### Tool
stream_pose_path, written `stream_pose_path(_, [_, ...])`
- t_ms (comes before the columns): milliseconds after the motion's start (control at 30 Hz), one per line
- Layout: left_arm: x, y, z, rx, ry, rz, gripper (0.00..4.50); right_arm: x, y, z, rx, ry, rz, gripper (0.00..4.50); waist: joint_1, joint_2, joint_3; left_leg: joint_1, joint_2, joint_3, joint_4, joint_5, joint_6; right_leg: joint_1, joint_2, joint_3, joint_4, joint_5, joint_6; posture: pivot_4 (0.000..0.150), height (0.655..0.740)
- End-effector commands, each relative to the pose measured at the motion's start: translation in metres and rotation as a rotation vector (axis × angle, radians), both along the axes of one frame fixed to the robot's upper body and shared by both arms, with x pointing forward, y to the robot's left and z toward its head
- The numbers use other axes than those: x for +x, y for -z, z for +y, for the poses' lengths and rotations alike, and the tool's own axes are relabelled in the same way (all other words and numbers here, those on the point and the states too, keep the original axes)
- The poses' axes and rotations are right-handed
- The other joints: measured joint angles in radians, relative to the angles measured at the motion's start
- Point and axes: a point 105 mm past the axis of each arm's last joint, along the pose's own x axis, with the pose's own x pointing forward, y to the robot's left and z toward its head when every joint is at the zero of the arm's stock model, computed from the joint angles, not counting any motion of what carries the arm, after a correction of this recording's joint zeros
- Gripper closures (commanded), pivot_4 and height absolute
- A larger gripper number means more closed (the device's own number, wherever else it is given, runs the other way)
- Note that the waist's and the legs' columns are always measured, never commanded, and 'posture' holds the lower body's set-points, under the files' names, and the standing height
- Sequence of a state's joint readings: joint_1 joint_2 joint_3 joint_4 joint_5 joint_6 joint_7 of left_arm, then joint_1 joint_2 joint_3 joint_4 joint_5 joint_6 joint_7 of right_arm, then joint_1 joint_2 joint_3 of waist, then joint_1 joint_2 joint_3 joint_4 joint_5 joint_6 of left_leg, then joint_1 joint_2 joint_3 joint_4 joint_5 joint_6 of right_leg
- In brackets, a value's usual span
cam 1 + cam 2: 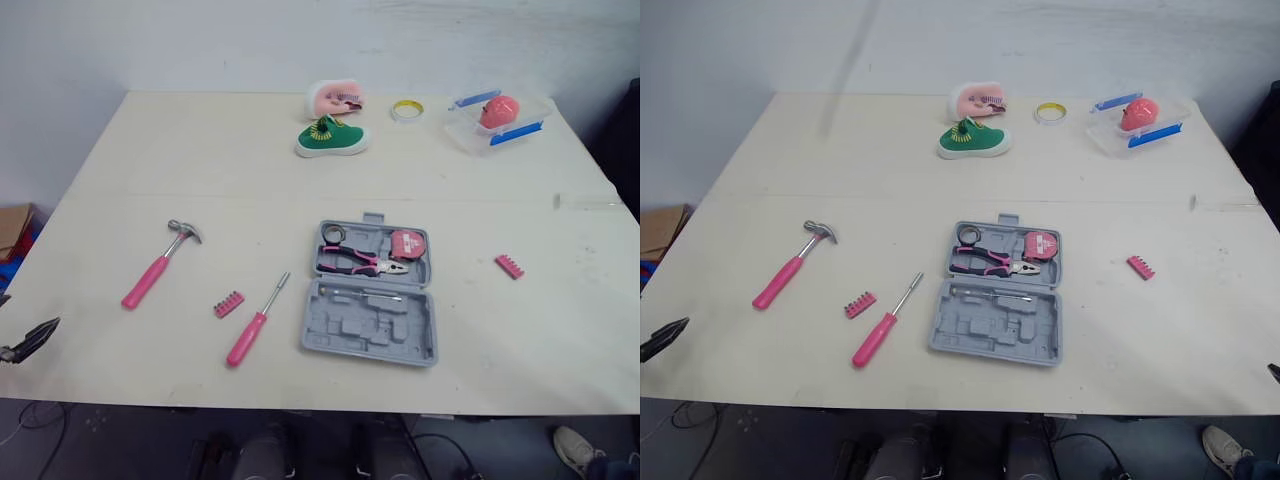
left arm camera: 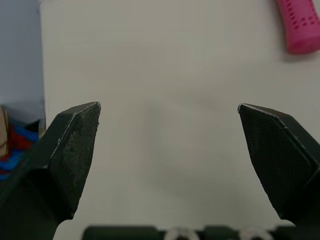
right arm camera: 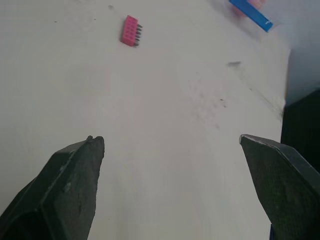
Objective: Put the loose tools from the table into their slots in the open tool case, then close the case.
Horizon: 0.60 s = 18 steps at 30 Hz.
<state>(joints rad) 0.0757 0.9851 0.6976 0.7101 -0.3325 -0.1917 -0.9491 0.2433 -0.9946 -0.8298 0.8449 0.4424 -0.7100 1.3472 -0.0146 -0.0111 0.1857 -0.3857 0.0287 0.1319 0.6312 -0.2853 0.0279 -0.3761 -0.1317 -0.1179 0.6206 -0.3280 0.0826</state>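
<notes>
No text, brand, number or sign legible on tool case (image 1: 345, 337), tape measure (image 1: 407, 244), hammer (image 1: 157, 267) or screwdriver (image 1: 255, 323).

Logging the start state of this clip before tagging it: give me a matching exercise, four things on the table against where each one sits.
Things:
1. hammer
2. screwdriver
3. pliers
4. green shoe

Places:
A. inside the open tool case
B. on the far side of the table
C. loose on the table, just left of the case
D. loose on the table, farthest left of the tools

Pairs: 1-D, 2-C, 3-A, 4-B
</notes>
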Motion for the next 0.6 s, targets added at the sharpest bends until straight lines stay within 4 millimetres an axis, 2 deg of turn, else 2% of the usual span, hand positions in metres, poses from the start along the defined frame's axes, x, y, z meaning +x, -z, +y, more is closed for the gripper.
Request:
stream_pose_path(33, [-0.005, -0.019, 0.008, -0.005, -0.044, -0.089, 0.04, 0.000, -0.006, -0.003, -0.016, 0.001, -0.017, 0.00, 0.001, 0.000, 0.000, 0.000, 0.000, 0.000, 0.000, 0.000, 0.000, 0.000, 0.000, 0.000, 0.000, 0.001, -0.001, 0.150, 0.7400])
stream_pose_path(200, [-0.010, -0.016, 0.011, -0.001, -0.064, -0.083, 0.04, 0.011, -0.008, -0.001, -0.008, -0.011, -0.035, 0.00, -0.008, 0.003, 0.001, 0.000, 0.000, 0.000, -0.002, 0.001, -0.001, -0.001, 0.000, 0.001, 0.000, 0.001, -0.002, 0.150, 0.7400])
stream_pose_path(300, [-0.004, -0.020, -0.006, -0.007, 0.022, -0.091, 0.04, 0.026, -0.008, 0.017, 0.030, -0.108, -0.056, 0.00, -0.013, 0.003, 0.001, 0.000, 0.000, 0.001, -0.003, 0.001, -0.002, -0.002, 0.000, 0.001, 0.000, 0.001, -0.003, 0.150, 0.7400])
stream_pose_path(400, [0.006, -0.027, -0.033, -0.001, 0.145, -0.091, 0.04, 0.040, -0.005, 0.041, 0.079, -0.205, -0.072, 0.00, -0.016, 0.002, 0.002, -0.001, 0.001, 0.001, -0.003, 0.001, -0.002, -0.003, 0.000, 0.001, 0.000, 0.001, -0.003, 0.150, 0.7400])
stream_pose_path(600, [0.026, -0.040, -0.095, -0.037, 0.328, -0.146, 0.04, 0.058, -0.015, 0.083, 0.177, -0.333, -0.135, 0.00, -0.012, 0.005, 0.003, -0.001, 0.001, 0.001, -0.002, 0.001, -0.002, -0.002, 0.000, 0.002, 0.001, 0.001, -0.002, 0.150, 0.7400])
